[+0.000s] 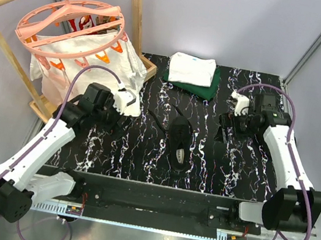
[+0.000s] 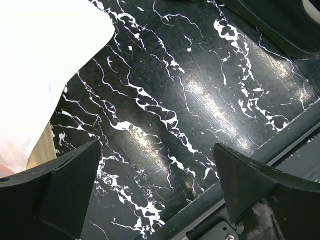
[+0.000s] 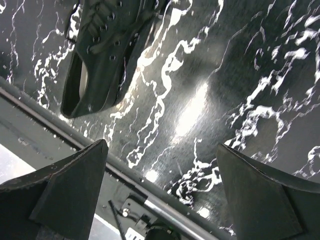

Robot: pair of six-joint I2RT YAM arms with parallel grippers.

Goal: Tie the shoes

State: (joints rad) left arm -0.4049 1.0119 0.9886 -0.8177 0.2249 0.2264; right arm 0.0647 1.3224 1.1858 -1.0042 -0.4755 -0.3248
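Black sneaker [image 1: 180,141] mid-table, marbled top [image 1: 235,170] open either side; left gripper [image 2: 157,172] and right gripper [image 3: 162,172] wide apart.

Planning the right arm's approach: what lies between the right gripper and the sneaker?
Only bare marbled tabletop lies between the right gripper and the sneaker; the top view shows it.

black sneaker [image 1: 180,141] lying mid-table, thin laces [image 1: 157,121] trailing loose, left arm [image 1: 44,143] and right arm [image 1: 285,154] hovering either side, folded clothes [image 1: 192,73] sitting behind
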